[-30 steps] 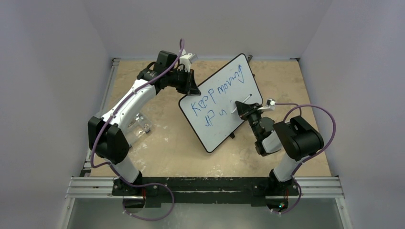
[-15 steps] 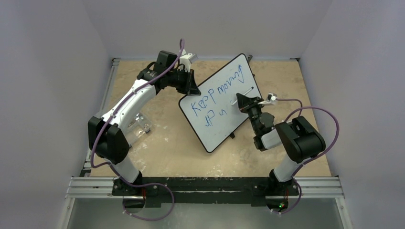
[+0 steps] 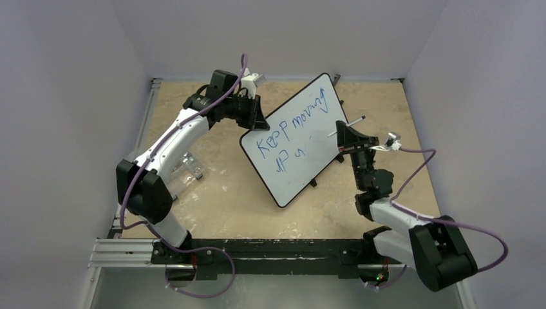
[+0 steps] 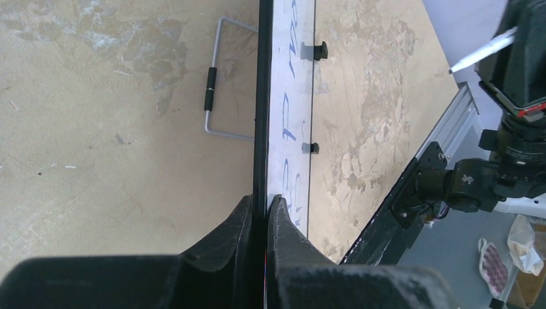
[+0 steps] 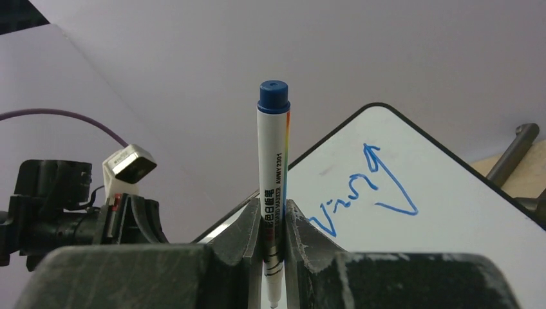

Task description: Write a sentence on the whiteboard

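**Item: whiteboard** (image 3: 302, 145). It stands tilted across the middle of the table (image 3: 212, 193), with one corner toward the back wall. A wire prop (image 4: 222, 77) shows behind it. The left gripper (image 4: 261, 205) steadies it, with the jaws clamped shut on the black rim at the board's upper left edge.

**Item: sentence** (image 3: 293, 123). The lettering is blue and handwritten. The first line reads "Keep moving". The second line beneath is short (a few strokes, hard to read) and looks unfinished.

**Item: marker** (image 5: 273, 167). It has a white barrel and a blue end. The closed jaws of the right gripper (image 3: 349, 136) pinch it around the barrel.

**Change noted.**
- A second ago the right gripper stood over the board's right half, with the marker at the second line.
- It has since swung out to the board's right edge, and the arm has lifted it higher.
- The left wrist view shows the marker well apart from the writing surface.
- The board and the left gripper have not shifted.
- Reading: writing is paused. With the second line so short, a repositioning seems likelier than a finish.

**Containers.** None can be identified with certainty.
- A clear stand (image 3: 187, 168) sits on the table beside the left arm, and nothing is visible in it.
- A pale bag (image 4: 525, 235) lies off the table, and its contents cannot be told.
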